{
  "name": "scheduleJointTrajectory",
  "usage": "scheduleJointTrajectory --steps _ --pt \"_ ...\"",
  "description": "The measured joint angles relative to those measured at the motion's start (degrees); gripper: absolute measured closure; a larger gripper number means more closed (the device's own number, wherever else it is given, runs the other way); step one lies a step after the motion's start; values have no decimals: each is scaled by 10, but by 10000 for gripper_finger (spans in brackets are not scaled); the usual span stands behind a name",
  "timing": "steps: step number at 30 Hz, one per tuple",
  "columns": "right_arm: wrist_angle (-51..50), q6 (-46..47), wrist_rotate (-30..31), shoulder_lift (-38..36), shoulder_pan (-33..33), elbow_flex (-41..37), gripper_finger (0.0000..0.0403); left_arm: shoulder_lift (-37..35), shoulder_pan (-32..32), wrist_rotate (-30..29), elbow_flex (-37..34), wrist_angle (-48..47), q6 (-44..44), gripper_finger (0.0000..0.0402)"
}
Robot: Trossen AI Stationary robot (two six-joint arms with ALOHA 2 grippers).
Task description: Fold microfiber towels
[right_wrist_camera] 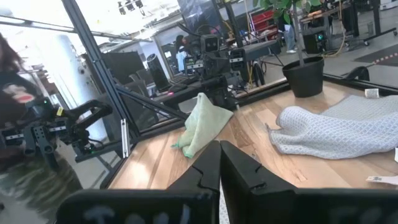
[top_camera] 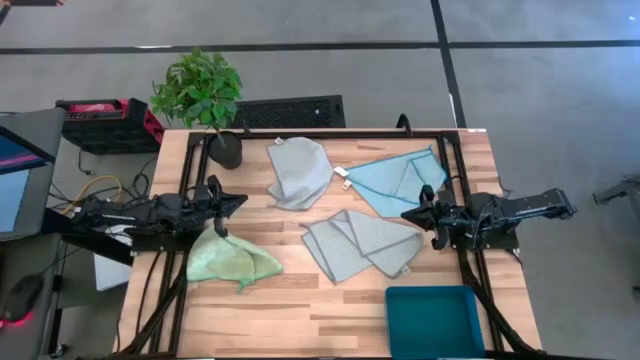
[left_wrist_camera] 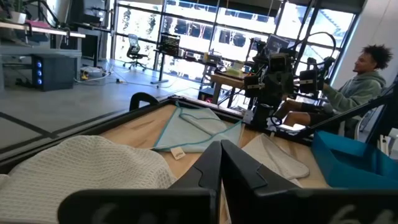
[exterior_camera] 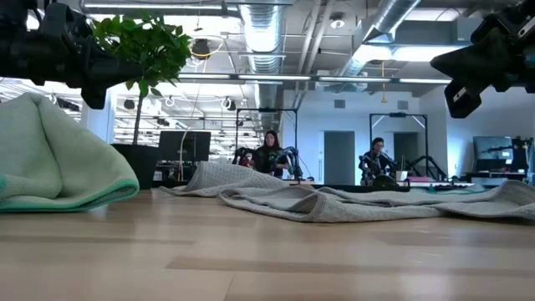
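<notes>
I've got the left claw (top_camera: 222, 232) closed, empty, near the green towel (top_camera: 232, 260); soft, light, drapes; right claw (top_camera: 408, 214) closed, empty, beside the blue towel (top_camera: 395, 180).

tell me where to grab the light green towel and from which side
Probably grip the light green towel at its raised peak, the point nearest the left gripper. The right wrist view shows it bunched into a cone, so that peak gives the fingers a pinchable fold, whereas the skirt lies flat on the wooden table. Come from above, on the left arm's side.
</notes>
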Motion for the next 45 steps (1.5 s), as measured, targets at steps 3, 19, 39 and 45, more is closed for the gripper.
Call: scheduleJointTrajectory --steps 3,19,39,45 --pt "0 0 0 0 0 0 372 0 0 0 0 0 0 401" --pt "0 0 0 0 0 0 372 0 0 0 0 0 0 401" --pt "0 0 0 0 0 0 372 64 0 -22 144 4 182 401" --pt "0 0 0 0 0 0 372 187 0 -46 259 -121 191 401"
